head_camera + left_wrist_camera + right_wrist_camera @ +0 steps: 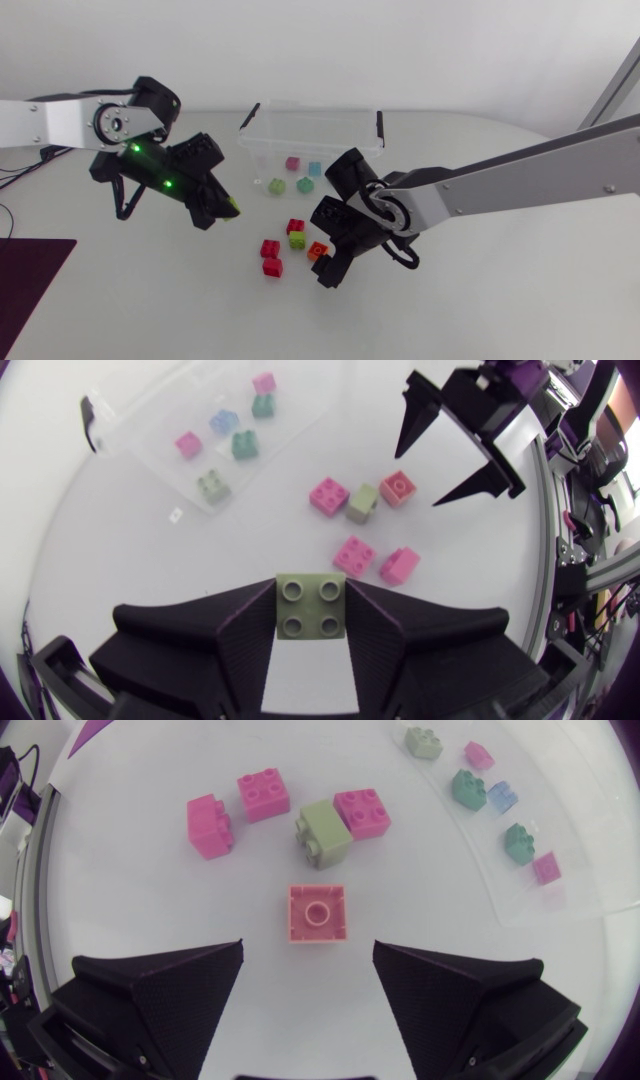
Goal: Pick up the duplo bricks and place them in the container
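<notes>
1. Green brick (311, 605) is pinched from two opposite sides by the fingers of the left gripper (311, 592), studs up. It is held above the surface (150, 300), off to one side of the clear container (330, 125) and not yet over it.
2. Step in hand, as judged: the held brick is to be carried to the container. The near wall should be cleared with height to spare. The brick should then be brought over the open middle and let go low, so that it is not bounced out.
3. Sorted bricks (292, 163) are seen lying inside the container; the drop should be aimed at a bare patch of its floor.
4. Right gripper (308, 948): the fingers are spread wide and nothing is held. An orange brick (318, 914) lies on the surface just ahead of the gap, centred between the fingers, hollow side up, touched by neither.
5. For that pick, a straight descent is advised, with one finger on each flat side. A pale green brick (325, 835) and a red brick (295, 226) touching it lie just beyond, and should not be nudged.
</notes>
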